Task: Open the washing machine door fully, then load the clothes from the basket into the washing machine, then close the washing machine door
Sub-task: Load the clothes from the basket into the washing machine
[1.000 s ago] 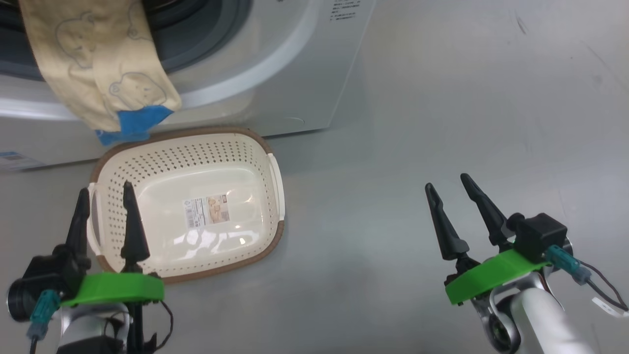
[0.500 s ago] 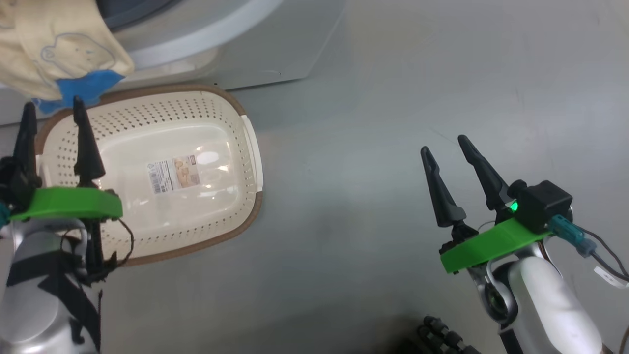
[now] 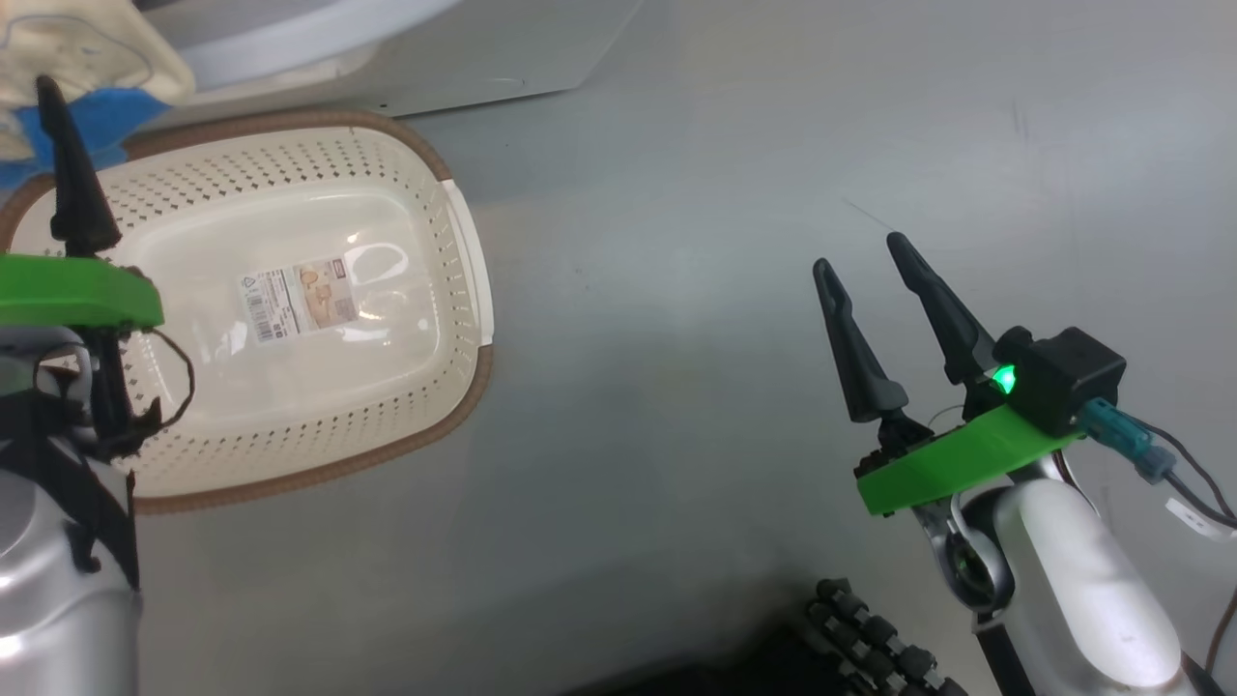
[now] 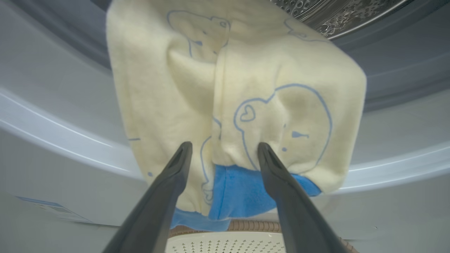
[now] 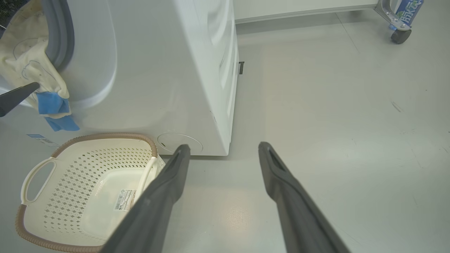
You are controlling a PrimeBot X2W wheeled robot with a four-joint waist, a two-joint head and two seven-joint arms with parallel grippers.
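– Downward and forward is where the left gripper (image 4: 224,147) has gone since a second ago. Its tips were over the basket's left handle then, and now they reach the garment hanging from the machine. The head camera has swung too, so the whole head view has slid
– How do its fingers stand?
– Spread wide, with nothing clamped. From its own wrist, the two dark tips sit in front of the lower part of the clothes (image 4: 246,88), one to each side of a fold, just above the blue trim. Whether they touch the cloth I cannot tell
– And the clothes themselves?
– Pale yellow with blue outline animals. They are draped out of the steel drum (image 4: 337,10), over the grey gasket (image 5: 65,31) and down the front of the washing machine (image 5: 158,70). The blue trim dangles above the far rim of the basket (image 3: 290,155)
– The basket?
– It sits on the grey floor (image 3: 676,290) just before the machine, its bottom showing a label sticker (image 3: 300,300)
– Further right?
– Over there the right gripper (image 3: 858,253) hangs above the floor, well apart from the basket. Its fingers are spread wide and hold nothing, and a green light (image 3: 1003,379) glows by its base
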